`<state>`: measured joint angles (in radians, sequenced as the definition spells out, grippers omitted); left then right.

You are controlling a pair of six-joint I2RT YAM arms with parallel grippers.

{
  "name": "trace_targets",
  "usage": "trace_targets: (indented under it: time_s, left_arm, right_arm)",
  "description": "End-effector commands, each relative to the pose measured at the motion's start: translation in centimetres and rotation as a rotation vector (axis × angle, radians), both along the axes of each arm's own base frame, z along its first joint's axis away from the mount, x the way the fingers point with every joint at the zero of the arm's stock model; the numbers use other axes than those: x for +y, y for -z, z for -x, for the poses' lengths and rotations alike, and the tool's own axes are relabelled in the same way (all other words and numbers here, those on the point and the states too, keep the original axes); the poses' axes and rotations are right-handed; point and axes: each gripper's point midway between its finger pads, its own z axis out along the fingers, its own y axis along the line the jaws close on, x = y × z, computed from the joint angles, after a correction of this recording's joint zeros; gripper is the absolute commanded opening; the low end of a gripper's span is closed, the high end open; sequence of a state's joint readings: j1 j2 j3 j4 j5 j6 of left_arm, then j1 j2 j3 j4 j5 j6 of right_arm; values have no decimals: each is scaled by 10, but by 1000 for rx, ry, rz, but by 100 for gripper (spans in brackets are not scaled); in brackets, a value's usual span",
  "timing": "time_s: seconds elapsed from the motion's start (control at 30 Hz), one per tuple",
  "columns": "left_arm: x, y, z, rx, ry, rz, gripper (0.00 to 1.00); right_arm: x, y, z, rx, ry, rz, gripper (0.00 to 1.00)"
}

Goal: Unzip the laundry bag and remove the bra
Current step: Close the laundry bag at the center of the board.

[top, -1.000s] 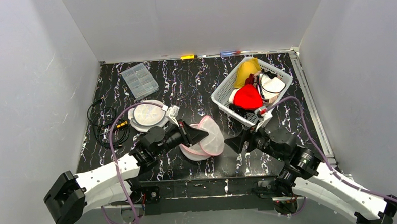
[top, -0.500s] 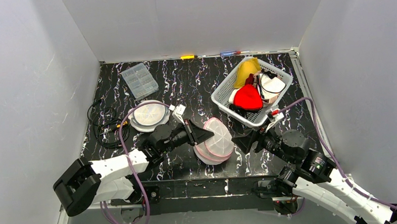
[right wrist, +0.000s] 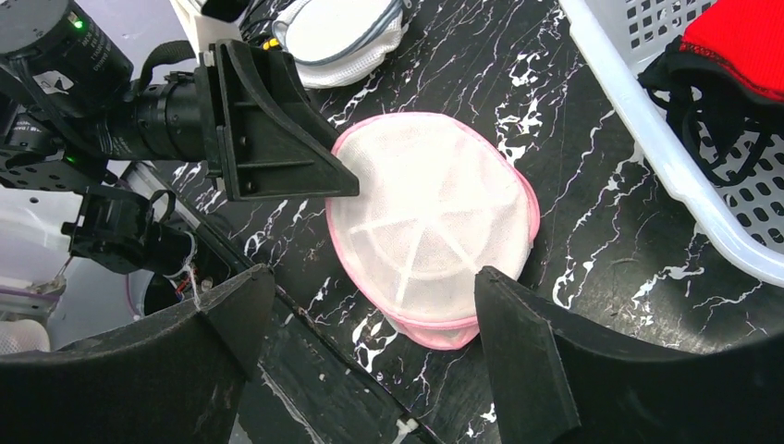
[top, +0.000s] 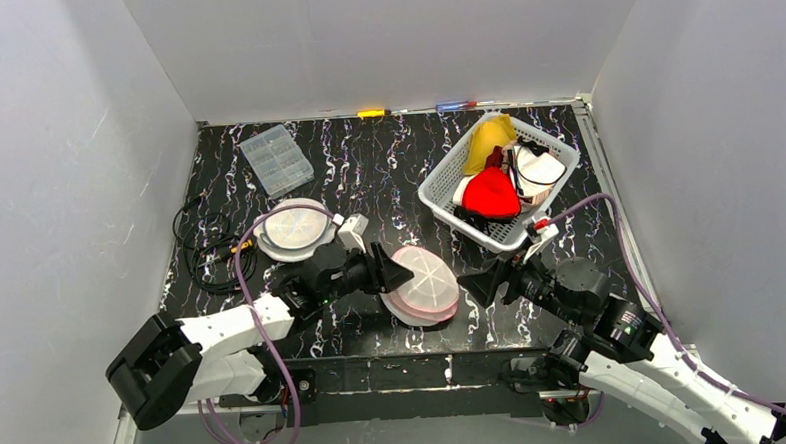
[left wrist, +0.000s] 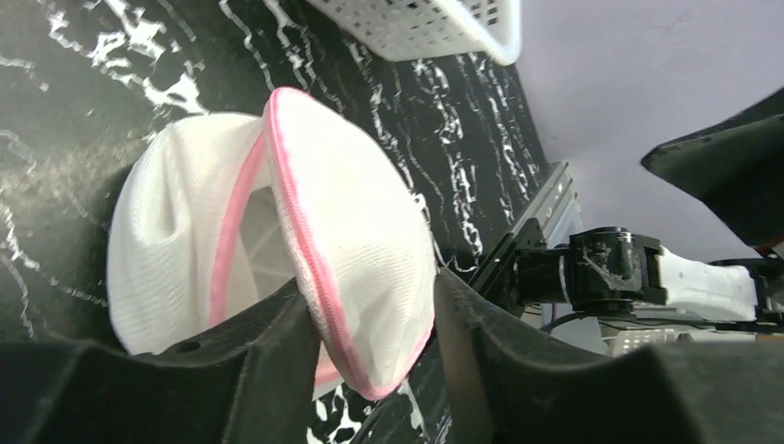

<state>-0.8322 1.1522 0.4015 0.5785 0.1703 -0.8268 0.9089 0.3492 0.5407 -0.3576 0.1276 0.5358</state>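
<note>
The laundry bag (top: 424, 284) is a round white mesh case with pink trim, lying on the black marbled table near its front edge. The left wrist view shows it as a domed shell (left wrist: 351, 231) with its pink rim between my left gripper's (left wrist: 370, 282) parted fingers. From above, my left gripper (top: 396, 276) is at the bag's left side. My right gripper (top: 469, 279) is open to the right of the bag (right wrist: 434, 217), a little apart from it, with nothing held. The bra is hidden; only white ribs show through the mesh.
A white basket (top: 445, 180) of red, yellow and white clothes stands at the back right. A second round mesh case with grey trim (top: 294, 228) lies left of centre, black cables (top: 210, 252) beside it, and a clear compartment box (top: 276, 159) behind. The table's front edge (right wrist: 305, 356) is close.
My left gripper lowered the bag, then its fingers parted and the bag settled flatter on the table. The right gripper shifted slightly right and stayed open.
</note>
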Motion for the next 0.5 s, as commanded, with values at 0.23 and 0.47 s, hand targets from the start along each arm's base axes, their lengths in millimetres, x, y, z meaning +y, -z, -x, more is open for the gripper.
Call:
trace_targets:
  time_s: [0.23, 0.47]
  left_arm:
    - [51, 0, 2, -34, -93, -253, 64]
    - [84, -23, 12, -81, -113, -373, 69]
  right_arm:
    - [8, 8, -3, 18, -15, 12, 87]
    - [20, 9, -4, 33, -48, 19, 86]
